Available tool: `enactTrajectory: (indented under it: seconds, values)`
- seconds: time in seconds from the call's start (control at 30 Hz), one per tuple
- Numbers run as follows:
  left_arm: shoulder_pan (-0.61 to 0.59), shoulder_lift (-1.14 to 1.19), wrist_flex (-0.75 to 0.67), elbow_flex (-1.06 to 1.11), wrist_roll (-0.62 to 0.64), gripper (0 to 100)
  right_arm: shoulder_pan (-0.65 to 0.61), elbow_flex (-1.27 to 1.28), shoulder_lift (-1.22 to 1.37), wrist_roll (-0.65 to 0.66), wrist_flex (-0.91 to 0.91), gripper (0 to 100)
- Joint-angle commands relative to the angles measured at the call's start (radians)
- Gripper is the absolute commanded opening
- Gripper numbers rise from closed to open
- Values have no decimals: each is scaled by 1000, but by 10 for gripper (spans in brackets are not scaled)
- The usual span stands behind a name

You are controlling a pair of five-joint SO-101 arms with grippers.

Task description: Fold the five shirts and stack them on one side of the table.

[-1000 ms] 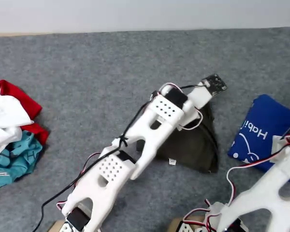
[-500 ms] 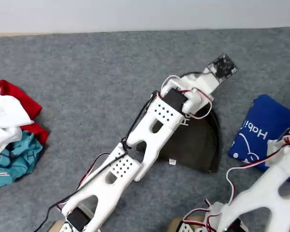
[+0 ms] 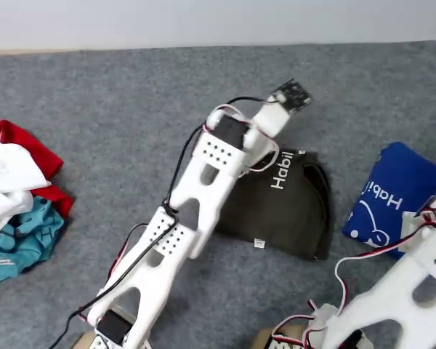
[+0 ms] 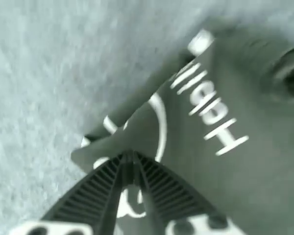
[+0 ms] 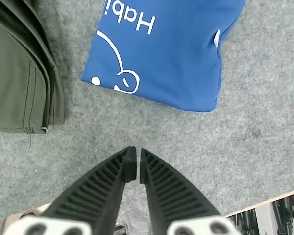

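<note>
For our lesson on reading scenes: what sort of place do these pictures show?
Probably a robotics test bench: two white robot arms over a grey table, a folded olive shirt, a blue shirt, a heap of unfolded shirts.

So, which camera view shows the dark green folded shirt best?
The high view: the dark shirt lies almost whole there, one side under the left arm. The left wrist view gives a close piece of its printed front; the right wrist view, just its layered edge.
</note>
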Motion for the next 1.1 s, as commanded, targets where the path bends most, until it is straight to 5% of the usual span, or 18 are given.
enactTrajectory:
  seconds: [0.0, 0.43, 0.8, 1.07]
  values:
    - [-68, 55, -46, -5, -43, 7, -5, -35, -27, -3, 38, 21]
    - [-189, 60, 17, -74, -109, 7, -5, -35, -28, -3, 38, 21]
    - [-95, -203, 40, -64, -37, 6, -5, -40, -28, -3, 38, 21]
    - [-3, -565, 40, 417, 21, 6, -5, -40, -28, -3, 38, 21]
